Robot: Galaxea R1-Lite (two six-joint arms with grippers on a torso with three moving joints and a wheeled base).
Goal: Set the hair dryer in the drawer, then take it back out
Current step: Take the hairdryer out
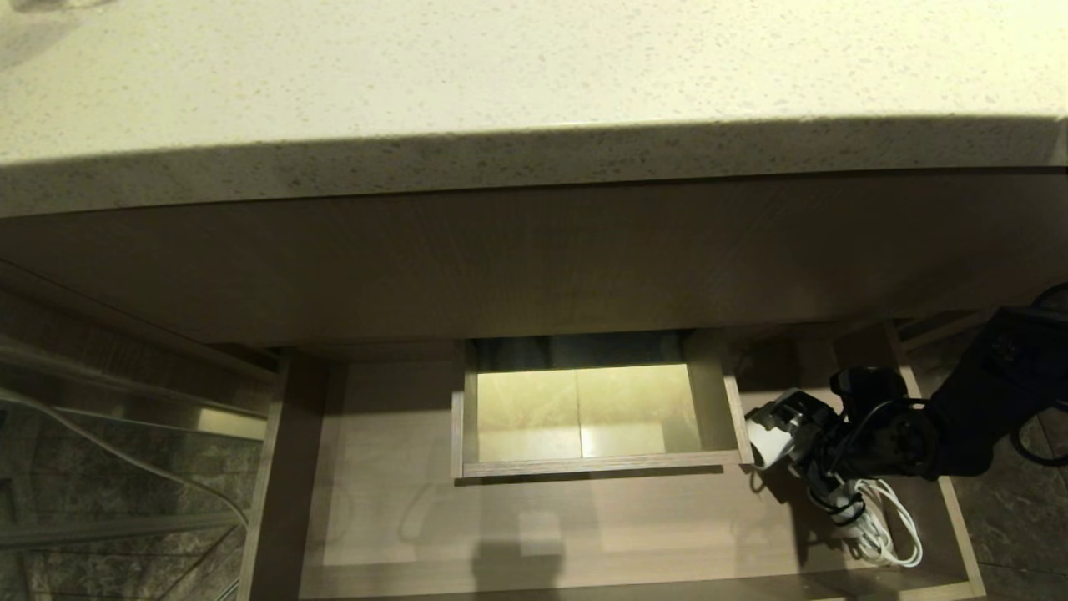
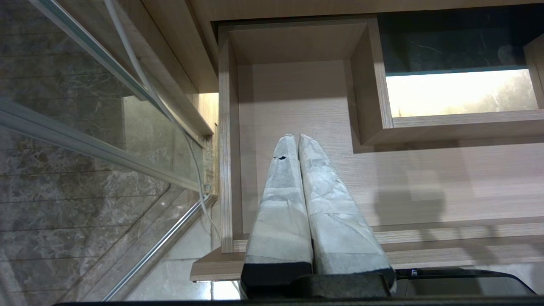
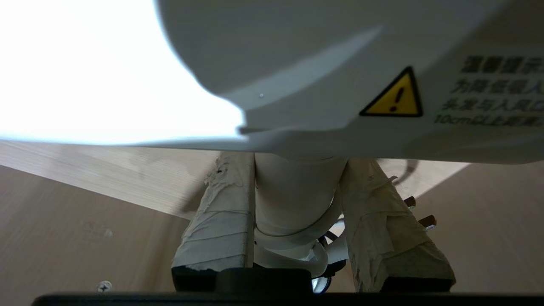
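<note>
The drawer (image 1: 542,517) is pulled out, wide and shallow, with a walled rectangular cut-out (image 1: 596,466) in its floor. Over its right end is the white hair dryer (image 1: 772,438), barrel pointing toward the cut-out, with its coiled white cord (image 1: 876,517) trailing down toward the drawer's front right corner. My right gripper (image 1: 813,455) is shut on its handle. In the right wrist view the taped fingers (image 3: 221,212) press both sides of the handle (image 3: 297,191) of the hair dryer (image 3: 318,63). My left gripper (image 2: 296,137) hangs shut and empty over the drawer's (image 2: 425,182) left end.
A speckled stone countertop (image 1: 501,83) overhangs the drawer, with a taller wood-grain panel (image 1: 534,267) beneath it. At the left stand a glass panel (image 1: 100,467) and a thin white cable (image 1: 167,476). Dark marble floor (image 1: 1018,501) shows beyond the drawer's right wall.
</note>
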